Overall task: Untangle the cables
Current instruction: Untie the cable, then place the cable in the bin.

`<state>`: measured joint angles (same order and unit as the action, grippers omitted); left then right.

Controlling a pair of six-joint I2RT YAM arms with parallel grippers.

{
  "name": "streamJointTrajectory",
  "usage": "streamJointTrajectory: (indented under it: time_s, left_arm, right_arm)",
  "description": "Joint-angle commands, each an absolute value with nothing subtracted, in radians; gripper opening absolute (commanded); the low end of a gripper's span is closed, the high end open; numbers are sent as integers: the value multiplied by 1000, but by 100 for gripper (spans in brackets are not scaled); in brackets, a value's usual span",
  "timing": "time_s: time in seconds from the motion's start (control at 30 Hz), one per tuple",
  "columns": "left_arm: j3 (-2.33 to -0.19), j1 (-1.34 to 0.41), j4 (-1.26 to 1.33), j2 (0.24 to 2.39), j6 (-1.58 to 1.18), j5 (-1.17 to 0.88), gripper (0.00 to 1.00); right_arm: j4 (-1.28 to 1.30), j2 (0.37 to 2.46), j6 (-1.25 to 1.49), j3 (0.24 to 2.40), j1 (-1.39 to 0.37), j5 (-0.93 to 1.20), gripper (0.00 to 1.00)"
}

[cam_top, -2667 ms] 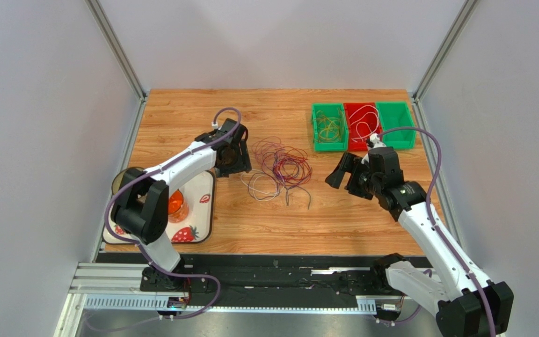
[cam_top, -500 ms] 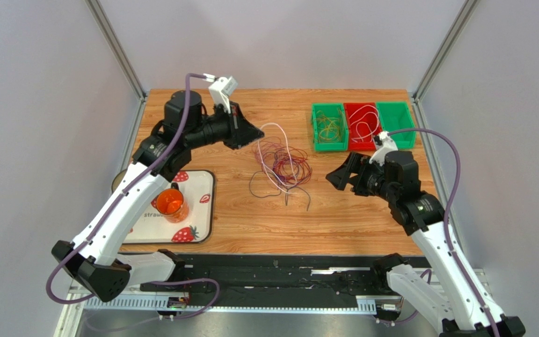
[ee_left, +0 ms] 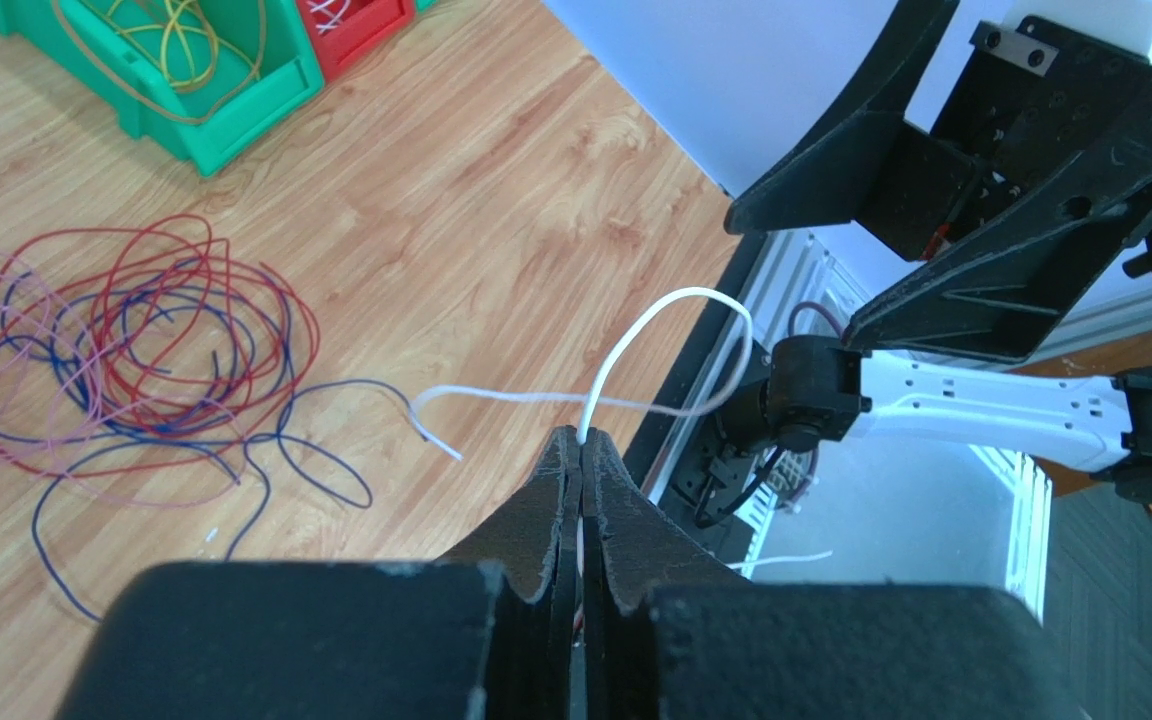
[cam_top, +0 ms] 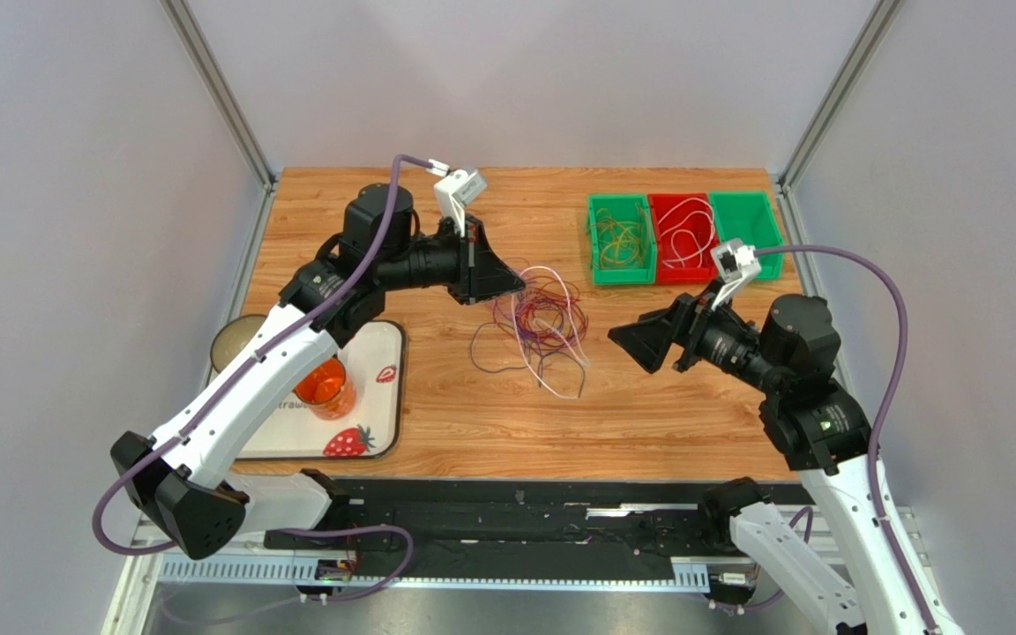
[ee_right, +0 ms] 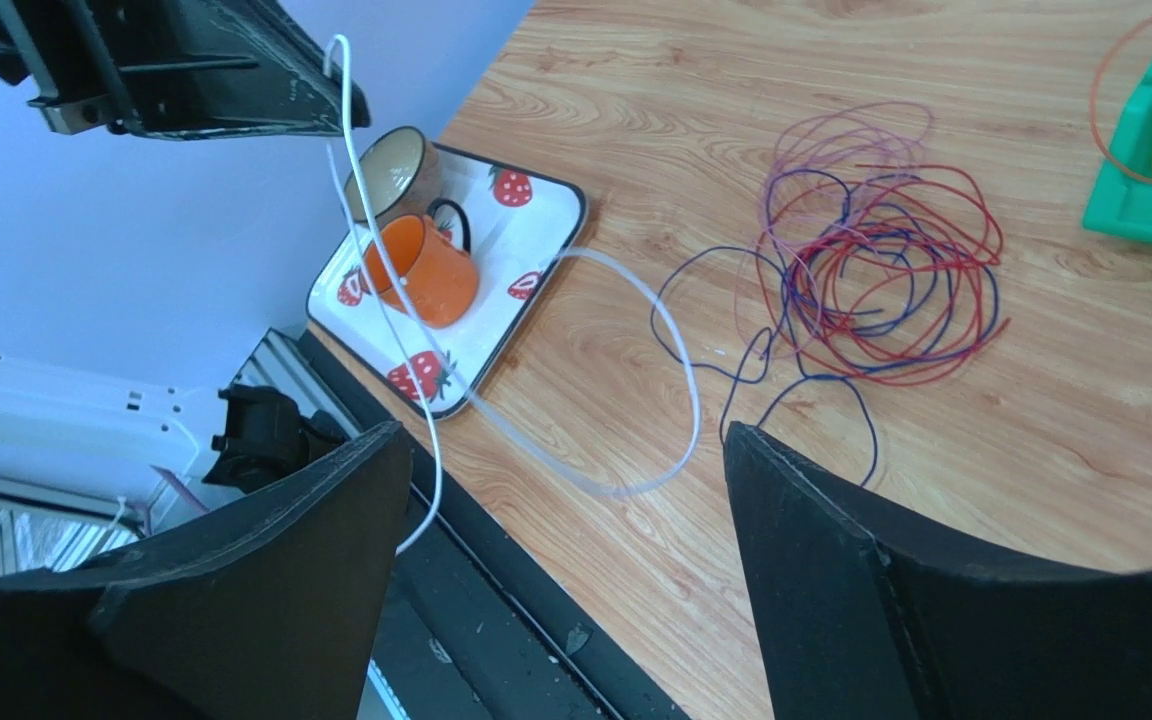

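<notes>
Top external view shows the left gripper point(cam_top: 516, 283) raised over the middle of the wooden table point(cam_top: 686, 423), its jaws pressed fully together on a white cable point(cam_top: 549, 273). From the pinched point the white cable arches up and then drops toward the table beside the tangle of cables point(cam_top: 543, 322), a loose heap of red, purple and dark loops lying on the wood between the two arms. The left wrist view confirms the grip: the left gripper point(ee_left: 582, 450) has its two black fingers closed with no gap, and the white cable point(ee_left: 672, 308) springs out of their tips in a curved loop, while the tangle of cables point(ee_left: 147, 338) lies flat on the boards to the left of the fingers. The right gripper point(cam_top: 633, 347) hovers to the right of the tangle with its jaws spread wide and nothing between them. In the right wrist view the right gripper point(ee_right: 560, 450) frames the scene with its fingers well apart; the white cable point(ee_right: 683, 393) hangs down from the left gripper at the upper left and sweeps across the wood in a broad curve just beside the tangle of cables point(ee_right: 875, 270). At the far right of the table stand a green bin point(cam_top: 596, 245), a red bin point(cam_top: 659, 271) and a second green bin point(cam_top: 747, 236), the first two holding wires. At the left a strawberry-print tray point(cam_top: 388, 397) carries an orange cup point(cam_top: 323, 384).
</notes>
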<state>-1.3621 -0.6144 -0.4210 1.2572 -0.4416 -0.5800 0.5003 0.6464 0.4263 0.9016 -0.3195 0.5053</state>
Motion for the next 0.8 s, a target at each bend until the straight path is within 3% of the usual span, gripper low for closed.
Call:
streamJointTrajectory:
  time_s: [0.0, 0.3, 0.77]
  left_arm:
    - [-1382, -632, -360, 1264, -433, -611, 0]
    - [-1399, -646, -357, 1276, -437, -612, 0]
    - [-1420, -661, -336, 1305, -449, -617, 0]
  right_arm:
    - [428, 695, 380, 979, -325, 597, 79]
    - [357, 762, 385, 1012, -325, 779, 76]
    - [313, 868, 368, 1035, -422, 747, 70]
